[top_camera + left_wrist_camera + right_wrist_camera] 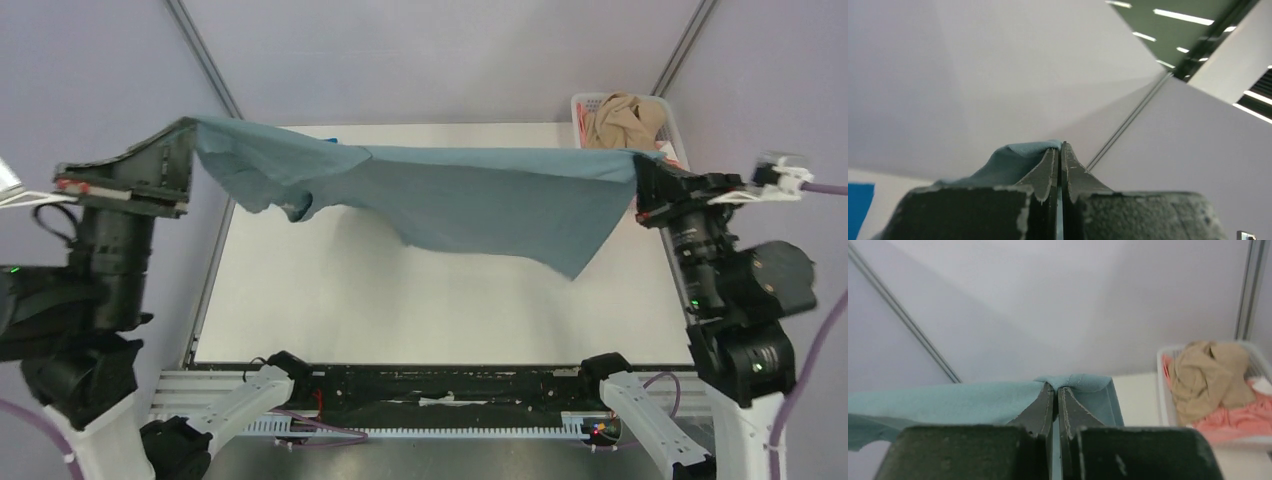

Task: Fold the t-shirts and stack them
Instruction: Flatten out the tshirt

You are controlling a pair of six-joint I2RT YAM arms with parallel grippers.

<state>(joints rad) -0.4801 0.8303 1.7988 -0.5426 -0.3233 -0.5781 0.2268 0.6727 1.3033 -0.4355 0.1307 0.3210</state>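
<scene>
A dusty grey-blue t-shirt (470, 195) hangs stretched in the air above the white table (330, 310), held between both arms. My left gripper (190, 130) is shut on its left end; the cloth bulges over the left finger in the left wrist view (1013, 160). My right gripper (640, 165) is shut on its right end; the cloth wraps over both fingertips in the right wrist view (1083, 382). A sleeve droops at the left (270, 190) and a corner hangs low at the right (580, 260). A tan t-shirt (622, 118) and a pink one (1233, 417) lie in a basket.
A white basket (582, 102) stands at the table's far right corner, just behind my right gripper. A bit of bright blue (858, 200) shows at the lower left of the left wrist view. Grey walls enclose the table.
</scene>
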